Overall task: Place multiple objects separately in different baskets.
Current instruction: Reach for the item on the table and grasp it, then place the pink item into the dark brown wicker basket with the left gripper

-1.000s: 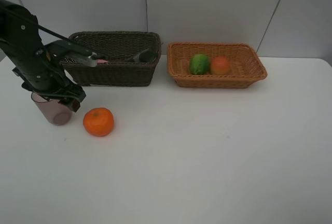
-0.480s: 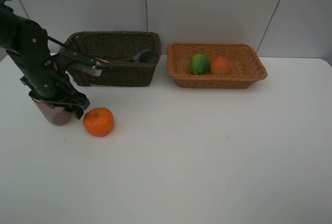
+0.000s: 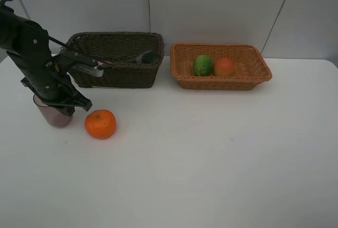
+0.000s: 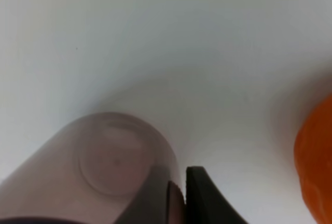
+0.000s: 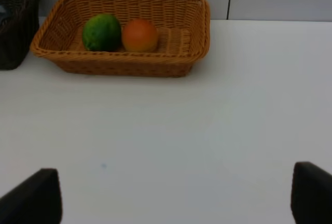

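On desk (image 3: 211, 159), left side: left jaws, wide a moment ago, now pinch the purplish cup (image 3: 52, 116) wall.
Right jaws: wide open, empty.
Meaning: cup looks ready to lift toward the dark basket (image 3: 119, 75).

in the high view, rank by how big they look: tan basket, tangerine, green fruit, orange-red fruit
1. tan basket
2. tangerine
3. green fruit and orange-red fruit: look alike, both sit farther back, so unranked
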Available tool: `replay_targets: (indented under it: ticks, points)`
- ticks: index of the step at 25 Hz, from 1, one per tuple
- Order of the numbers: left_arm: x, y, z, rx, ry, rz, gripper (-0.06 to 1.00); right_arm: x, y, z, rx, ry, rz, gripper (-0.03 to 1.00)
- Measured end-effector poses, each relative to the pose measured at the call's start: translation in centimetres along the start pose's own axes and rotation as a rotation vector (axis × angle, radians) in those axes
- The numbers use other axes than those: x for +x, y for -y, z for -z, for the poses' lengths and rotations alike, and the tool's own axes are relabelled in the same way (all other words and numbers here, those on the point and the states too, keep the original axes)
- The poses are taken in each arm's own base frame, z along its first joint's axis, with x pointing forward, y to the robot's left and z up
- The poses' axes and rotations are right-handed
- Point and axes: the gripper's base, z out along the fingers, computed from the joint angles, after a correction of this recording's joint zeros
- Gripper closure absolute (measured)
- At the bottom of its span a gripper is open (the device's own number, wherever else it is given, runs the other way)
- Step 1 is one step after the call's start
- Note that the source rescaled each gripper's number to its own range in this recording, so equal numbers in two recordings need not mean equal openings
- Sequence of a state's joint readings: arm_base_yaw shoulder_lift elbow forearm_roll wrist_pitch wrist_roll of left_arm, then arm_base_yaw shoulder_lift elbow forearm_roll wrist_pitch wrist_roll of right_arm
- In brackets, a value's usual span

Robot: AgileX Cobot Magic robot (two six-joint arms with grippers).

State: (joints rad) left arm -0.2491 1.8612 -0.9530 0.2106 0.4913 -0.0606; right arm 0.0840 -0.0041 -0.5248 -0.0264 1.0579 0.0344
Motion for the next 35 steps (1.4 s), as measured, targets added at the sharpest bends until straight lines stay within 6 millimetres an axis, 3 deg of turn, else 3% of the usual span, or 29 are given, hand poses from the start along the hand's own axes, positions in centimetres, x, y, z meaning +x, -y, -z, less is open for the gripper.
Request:
replay_targets:
  ticks: [21, 28, 35]
  points:
    - [-0.7, -0.2, 0.6, -0.002, -0.004, 0.014, 0.94, 0.0, 0.0, 0.0, 0.0, 0.0, 0.0, 0.03]
    - [-4.1, -0.5, 5.0, 0.066, -0.062, 0.132, 0.94, 0.0, 0.0, 0.0, 0.0, 0.0, -0.001, 0.03]
    - [-7.8, -0.2, 9.8, 0.206, 0.035, 0.255, 0.94, 0.0, 0.0, 0.0, 0.0, 0.0, -0.002, 0.03]
